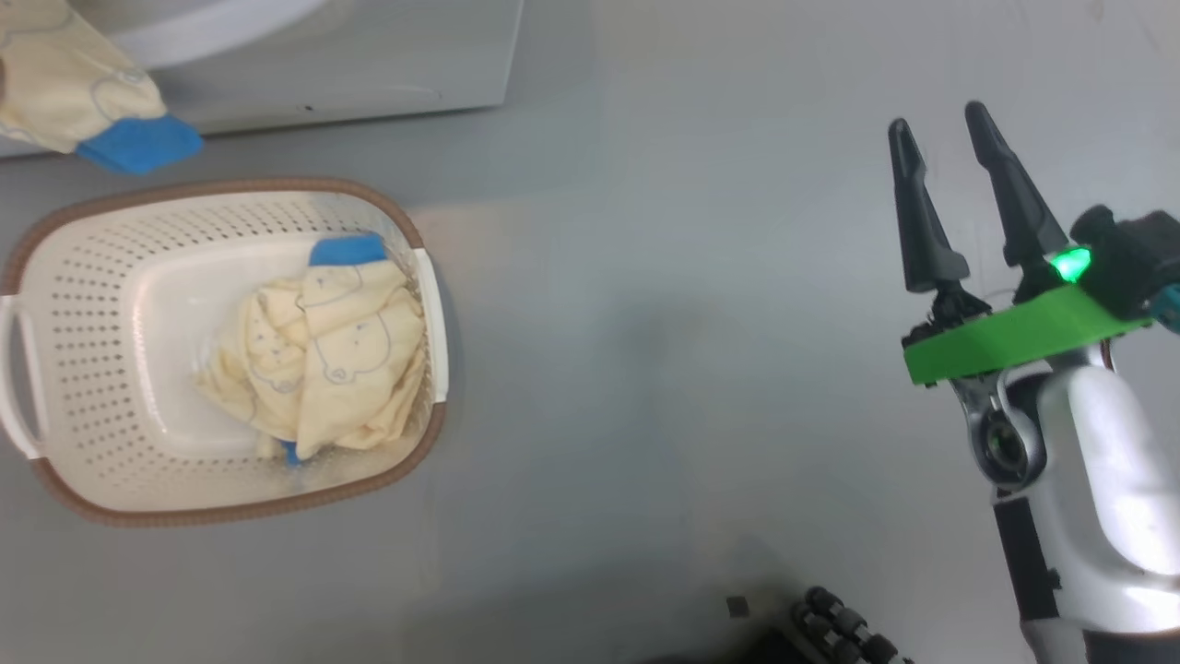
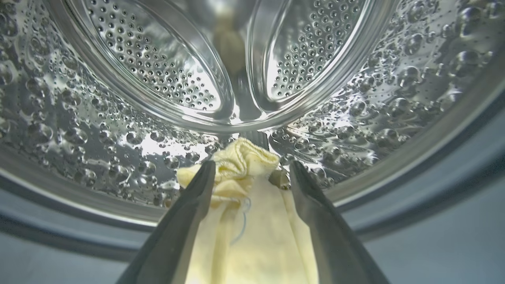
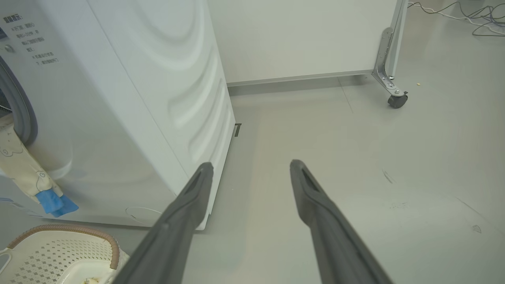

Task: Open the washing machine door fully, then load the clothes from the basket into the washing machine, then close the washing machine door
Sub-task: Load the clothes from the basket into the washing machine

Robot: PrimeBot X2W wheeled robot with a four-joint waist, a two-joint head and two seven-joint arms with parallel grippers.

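Observation:
The cream basket [image 1: 92, 277] stands on the floor at the left with pale yellow clothes [image 1: 323, 360] bunched inside. One garment [image 1: 64, 92] with a blue cuff hangs out of the washing machine [image 1: 369, 65] above it. In the left wrist view my left gripper [image 2: 252, 165] is open at the mouth of the steel drum [image 2: 158, 71], and a yellow garment [image 2: 252, 236] lies loosely draped between its fingers. My right gripper [image 1: 937, 117] is open and empty over bare floor, far right of the basket. The washing machine door is out of view.
In the right wrist view, the washer's white side [image 3: 138, 98] stands left of my right gripper [image 3: 251, 164], with the hanging garment [image 3: 23, 173] and basket [image 3: 59, 244] at the lower left. A white panel on a caster [image 3: 396, 100] and cables [image 3: 473, 19] lie beyond.

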